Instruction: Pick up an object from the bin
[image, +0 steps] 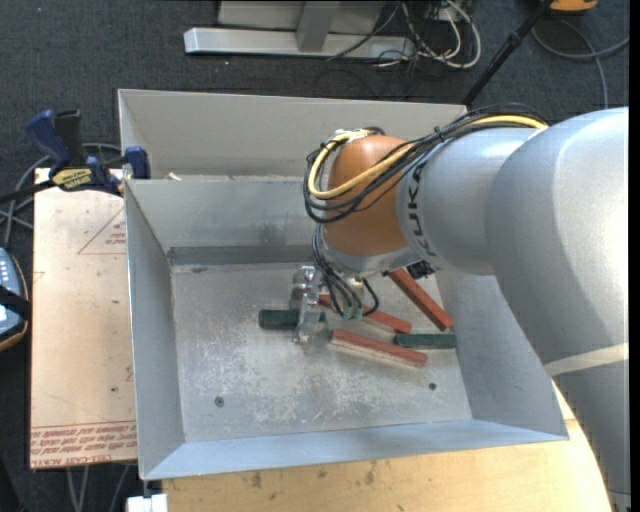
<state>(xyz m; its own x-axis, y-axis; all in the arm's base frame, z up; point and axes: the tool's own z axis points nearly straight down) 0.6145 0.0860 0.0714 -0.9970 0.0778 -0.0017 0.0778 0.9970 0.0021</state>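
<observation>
My hand (308, 318) is down at the green bar (275, 320), which pokes out ahead of it; apart or clamped, I cannot tell; an end grip could let the bar swivel loose; red sticks (375, 345) just behind might snag.

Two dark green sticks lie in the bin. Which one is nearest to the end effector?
The dark green stick on the view's left, right beside the end effector. The other green stick lies farther right, beyond the red sticks.
</observation>
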